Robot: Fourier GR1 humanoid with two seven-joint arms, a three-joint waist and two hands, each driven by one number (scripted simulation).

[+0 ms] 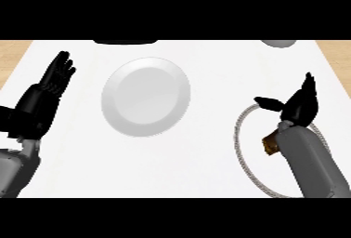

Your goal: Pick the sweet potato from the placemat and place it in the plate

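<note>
A white plate (146,96) lies on the white counter, left of centre. At the right lies a round white placemat (248,158) with a grey braided rim, partly covered by my right forearm. A brown sweet potato (270,143) peeks out from under that forearm, on the placemat. My right hand (300,103) hovers over the placemat's far edge, fingers straight and thumb spread, holding nothing. My left hand (42,100) rests open at the left edge, fingers up.
A dark object (125,42) shows at the counter's far edge, top centre, and a grey rounded object (278,43) at the top right. Wooden floor (14,51) shows beyond the counter's left and right sides.
</note>
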